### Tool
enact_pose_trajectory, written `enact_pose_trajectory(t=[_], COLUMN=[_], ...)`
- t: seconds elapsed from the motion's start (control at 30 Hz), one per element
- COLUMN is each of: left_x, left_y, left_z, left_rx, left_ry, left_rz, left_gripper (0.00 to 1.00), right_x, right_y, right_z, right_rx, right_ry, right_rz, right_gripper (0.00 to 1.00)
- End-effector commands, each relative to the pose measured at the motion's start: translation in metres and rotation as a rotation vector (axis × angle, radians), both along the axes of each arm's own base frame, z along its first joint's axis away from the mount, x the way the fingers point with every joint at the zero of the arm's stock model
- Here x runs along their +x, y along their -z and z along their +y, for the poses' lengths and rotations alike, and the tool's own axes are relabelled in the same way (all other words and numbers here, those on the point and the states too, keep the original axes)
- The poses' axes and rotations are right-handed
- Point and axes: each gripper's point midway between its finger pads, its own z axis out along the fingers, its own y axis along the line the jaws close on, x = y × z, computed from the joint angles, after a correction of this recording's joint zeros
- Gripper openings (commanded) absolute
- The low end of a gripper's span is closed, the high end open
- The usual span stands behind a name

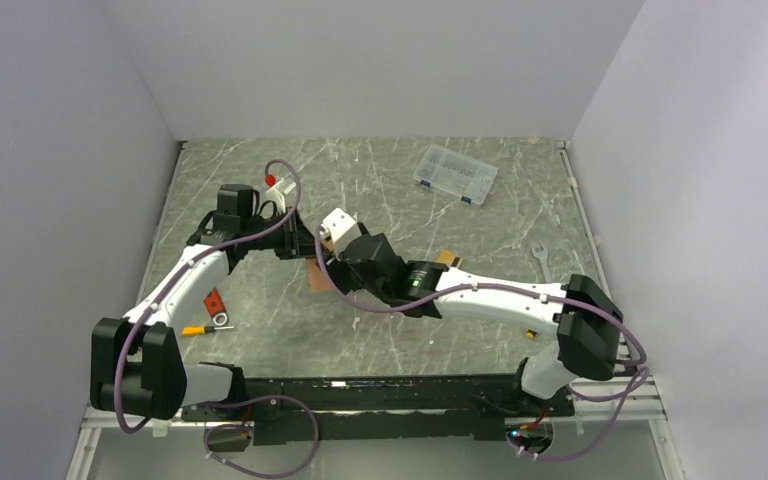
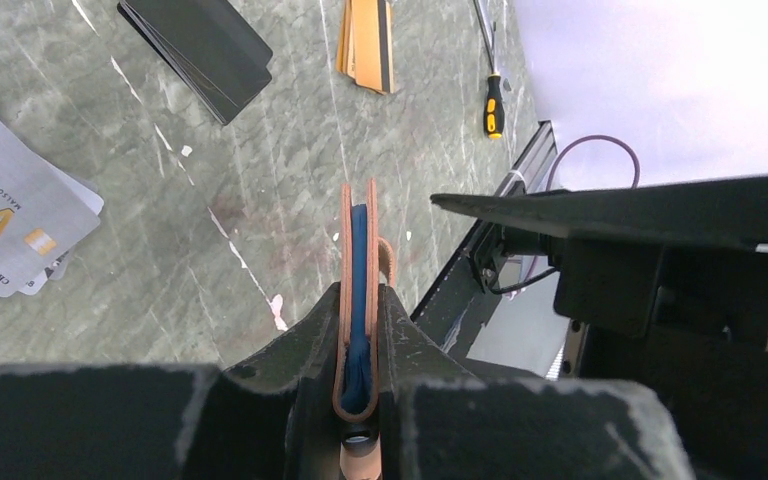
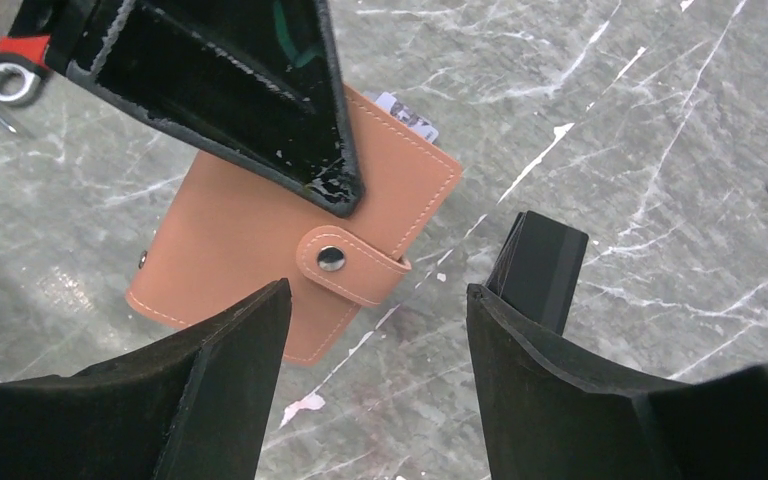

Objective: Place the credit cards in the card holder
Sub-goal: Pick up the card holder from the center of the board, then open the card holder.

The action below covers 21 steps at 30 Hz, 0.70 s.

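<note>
card holder, blue lining showing between its flaps, stands on edge, clamped by the narrowly parted left gripper. right gripper gapes wide, empty, holder at its 10 o'clock. silver-grey card lies at holder's 9 o'clock.

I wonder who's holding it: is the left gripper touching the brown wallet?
Touching. The left wrist view shows the card holder standing edge-on, pinched by the left gripper, which presses on both sides with no gap.
</note>
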Motion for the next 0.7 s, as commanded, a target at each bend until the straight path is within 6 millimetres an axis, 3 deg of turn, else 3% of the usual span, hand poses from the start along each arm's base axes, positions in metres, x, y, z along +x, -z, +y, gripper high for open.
enact_pose_trajectory(t=[0.0, 0.3, 0.67], left_x=[0.009, 0.01, 0.006], left_y=[-0.019, -0.019, -0.024], left_z=[-0.001, 0.002, 0.003], left_rx=[-0.03, -0.057, -0.091], left_ry=[-0.014, -0.036, -0.035], left_rz=[-0.031, -0.004, 0.013], left_gripper=[0.0, 0.0, 0.0], right_x=[0.008, 0.006, 0.02], right_y=[-0.033, -0.029, -0.036], right_z=[0.019, 0.031, 0.031], right_rx=[0.043, -0.007, -0.022], right_ry=[0.011, 0.02, 0.079], right_rz=[-0.113, -0.198, -0.29], right_gripper=[0.67, 0.59, 0.2])
